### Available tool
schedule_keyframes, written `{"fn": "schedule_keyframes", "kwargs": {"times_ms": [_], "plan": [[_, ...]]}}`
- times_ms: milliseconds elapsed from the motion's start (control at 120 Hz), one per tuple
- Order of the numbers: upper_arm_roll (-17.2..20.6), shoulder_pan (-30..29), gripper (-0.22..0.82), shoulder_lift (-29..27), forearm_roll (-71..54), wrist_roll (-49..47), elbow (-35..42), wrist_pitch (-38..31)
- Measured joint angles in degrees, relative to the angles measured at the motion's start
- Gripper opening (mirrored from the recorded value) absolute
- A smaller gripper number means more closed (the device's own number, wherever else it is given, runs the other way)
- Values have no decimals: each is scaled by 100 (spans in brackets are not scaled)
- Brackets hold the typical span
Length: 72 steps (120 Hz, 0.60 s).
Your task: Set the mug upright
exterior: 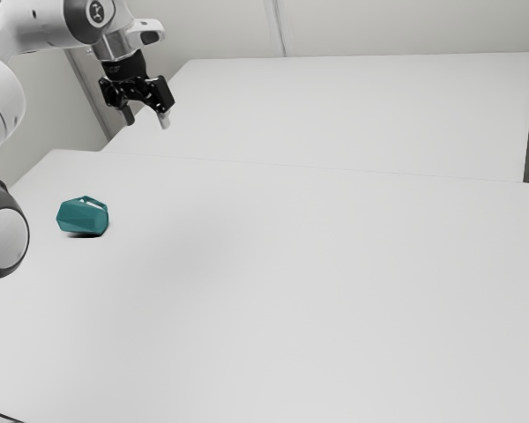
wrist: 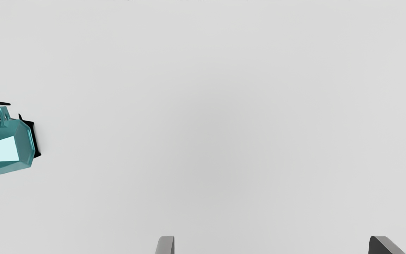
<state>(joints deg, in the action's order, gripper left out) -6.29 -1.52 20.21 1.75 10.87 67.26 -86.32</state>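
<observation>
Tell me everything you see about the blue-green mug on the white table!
The blue-green mug has flat, angled, shiny faces, perhaps glazed ceramic or plastic, and an angular handle the same colour. It lies on its side on the white table, toward the exterior view's left. The open black two-finger gripper isn't touching it.

Arm, one, white, jointed; entering at the exterior view's left, reaching toward that view's right. Gripper, one, black, two-fingered; mounted at the arm's end, pointing downward, raised. Fingers, pair, partly grey; standing wide apart.
</observation>
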Motion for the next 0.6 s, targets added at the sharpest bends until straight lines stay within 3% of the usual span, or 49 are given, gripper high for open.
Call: {"fn": "schedule_keyframes", "kwargs": {"times_ms": [333,600], "plan": [[-63,-343,60,163,-146,-18,81,-76],[-61,-1589,60,1504,22,521,-814,-323]]}}
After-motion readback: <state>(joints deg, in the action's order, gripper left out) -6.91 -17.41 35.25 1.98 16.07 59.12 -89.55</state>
